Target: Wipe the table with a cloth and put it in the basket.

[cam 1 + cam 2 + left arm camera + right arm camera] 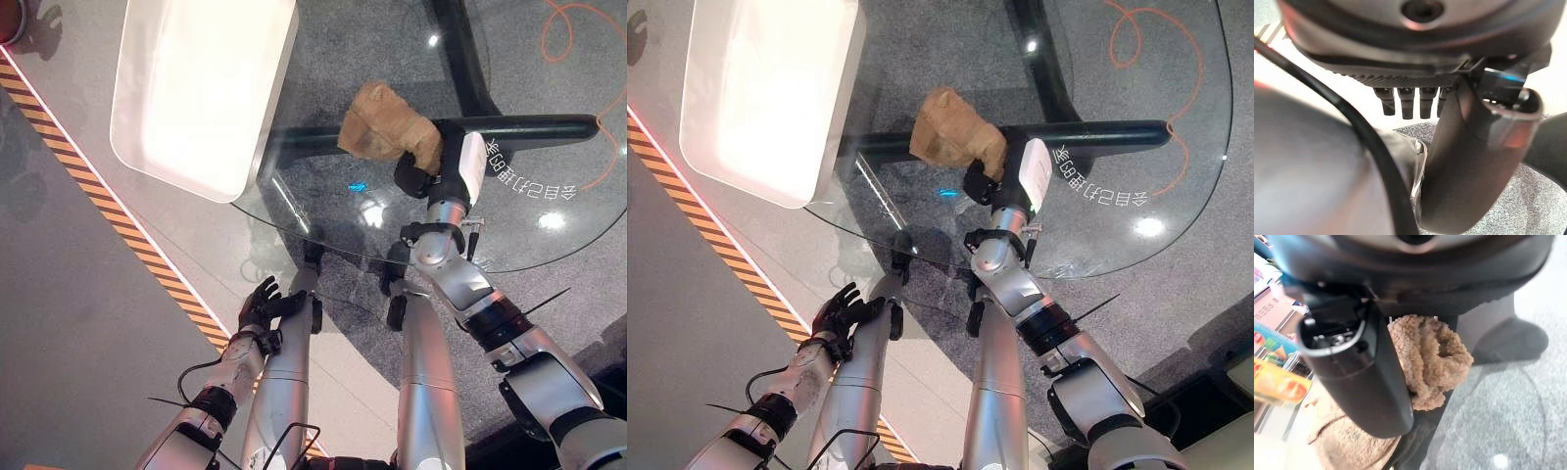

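A tan fluffy cloth [382, 122] lies bunched on the round glass table [323, 211], near its middle. My right hand [416, 176] reaches over the table's near edge and is shut on the cloth's near side. In the right wrist view the cloth [1435, 352] bulges out between thumb and fingers. A white rectangular basket [176, 176] stands at the table's far left, overhanging the glass rim. My left hand [260, 308] hangs low below the table edge with its fingers [1405, 103] relaxed, holding nothing.
Dark crossed table legs [519, 127] show through the glass. A yellow and black hazard stripe [127, 230] runs across the floor on the left. An orange line printed on the glass curls at the far right. A small blue speck [358, 186] lies near the cloth.
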You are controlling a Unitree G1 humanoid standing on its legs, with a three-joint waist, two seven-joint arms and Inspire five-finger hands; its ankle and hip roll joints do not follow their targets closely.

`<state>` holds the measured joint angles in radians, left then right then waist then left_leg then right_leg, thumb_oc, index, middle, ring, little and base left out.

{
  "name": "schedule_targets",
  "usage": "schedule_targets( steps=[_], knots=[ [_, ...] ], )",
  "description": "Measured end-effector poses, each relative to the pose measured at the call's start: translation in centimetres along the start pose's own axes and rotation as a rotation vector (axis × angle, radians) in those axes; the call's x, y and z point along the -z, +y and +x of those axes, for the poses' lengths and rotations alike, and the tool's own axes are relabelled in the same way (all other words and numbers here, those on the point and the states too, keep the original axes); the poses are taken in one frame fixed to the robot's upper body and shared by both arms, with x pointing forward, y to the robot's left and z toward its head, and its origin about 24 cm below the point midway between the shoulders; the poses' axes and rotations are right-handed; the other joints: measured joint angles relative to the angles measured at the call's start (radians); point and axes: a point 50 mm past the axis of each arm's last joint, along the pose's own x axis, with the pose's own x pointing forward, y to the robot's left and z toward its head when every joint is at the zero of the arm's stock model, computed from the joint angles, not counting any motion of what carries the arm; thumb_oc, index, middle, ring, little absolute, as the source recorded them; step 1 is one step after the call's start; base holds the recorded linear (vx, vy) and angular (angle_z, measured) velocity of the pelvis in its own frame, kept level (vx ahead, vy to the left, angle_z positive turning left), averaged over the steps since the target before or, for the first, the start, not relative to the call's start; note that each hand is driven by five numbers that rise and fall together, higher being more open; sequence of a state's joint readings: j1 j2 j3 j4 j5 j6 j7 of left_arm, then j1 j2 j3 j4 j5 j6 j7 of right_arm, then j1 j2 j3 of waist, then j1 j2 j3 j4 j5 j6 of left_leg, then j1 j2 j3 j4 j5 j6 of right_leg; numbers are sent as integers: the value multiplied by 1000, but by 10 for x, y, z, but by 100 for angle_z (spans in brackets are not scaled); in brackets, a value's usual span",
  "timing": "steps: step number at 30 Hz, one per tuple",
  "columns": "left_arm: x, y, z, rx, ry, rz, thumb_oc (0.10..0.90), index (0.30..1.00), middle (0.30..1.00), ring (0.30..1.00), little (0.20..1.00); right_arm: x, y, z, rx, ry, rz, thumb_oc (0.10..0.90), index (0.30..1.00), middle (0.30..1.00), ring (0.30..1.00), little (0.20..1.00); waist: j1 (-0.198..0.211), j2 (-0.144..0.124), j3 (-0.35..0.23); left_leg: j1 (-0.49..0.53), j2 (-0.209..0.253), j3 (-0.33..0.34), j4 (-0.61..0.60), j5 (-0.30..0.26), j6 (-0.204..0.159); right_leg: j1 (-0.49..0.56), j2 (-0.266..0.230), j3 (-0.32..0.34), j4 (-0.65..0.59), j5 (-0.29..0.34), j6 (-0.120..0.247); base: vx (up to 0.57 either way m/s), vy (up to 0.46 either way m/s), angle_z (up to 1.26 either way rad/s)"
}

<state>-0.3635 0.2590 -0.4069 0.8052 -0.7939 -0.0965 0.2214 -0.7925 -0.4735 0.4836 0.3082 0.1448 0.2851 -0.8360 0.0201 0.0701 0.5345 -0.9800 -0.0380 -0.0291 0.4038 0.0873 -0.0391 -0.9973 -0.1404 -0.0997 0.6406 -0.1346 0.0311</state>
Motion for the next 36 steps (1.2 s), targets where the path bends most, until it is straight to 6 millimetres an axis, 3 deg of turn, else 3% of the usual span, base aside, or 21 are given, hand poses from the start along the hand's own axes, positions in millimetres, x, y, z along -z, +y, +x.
schedule_targets(
  steps=[10,17,22,28,36],
  knots=[
    [-2,3,0,10,-6,-1,800,900,900,900,900,29,-39,14,229,137,92,100,300,300,300,200,-2,-17,2,-3,-2,23,-3,-8,12,-5,0,24,-23,14,13,-2,-5,-5],
    [-5,11,-1,-6,-20,4,800,900,900,900,900,80,-75,0,567,372,389,100,300,300,300,200,-37,-24,5,-11,-3,37,-5,-10,25,-4,1,35,-47,24,28,-7,-12,-4],
    [-4,16,-2,-21,-22,8,800,900,900,900,900,95,-76,-12,628,435,457,100,300,300,300,200,-61,-24,5,-8,2,41,-9,-10,26,-4,6,39,-51,25,28,-1,1,-4],
    [-3,14,-2,-19,-19,5,800,900,900,900,900,87,-74,-8,626,410,490,100,300,300,300,200,-51,-23,5,1,9,47,-28,-10,16,-8,15,48,-61,28,22,-4,3,-4],
    [-2,11,-2,-13,-18,-1,800,900,900,900,900,56,-59,-1,528,308,500,100,300,300,300,200,-47,-21,6,0,7,49,-36,-2,18,-15,15,51,-53,28,21,0,4,0]
  ],
)
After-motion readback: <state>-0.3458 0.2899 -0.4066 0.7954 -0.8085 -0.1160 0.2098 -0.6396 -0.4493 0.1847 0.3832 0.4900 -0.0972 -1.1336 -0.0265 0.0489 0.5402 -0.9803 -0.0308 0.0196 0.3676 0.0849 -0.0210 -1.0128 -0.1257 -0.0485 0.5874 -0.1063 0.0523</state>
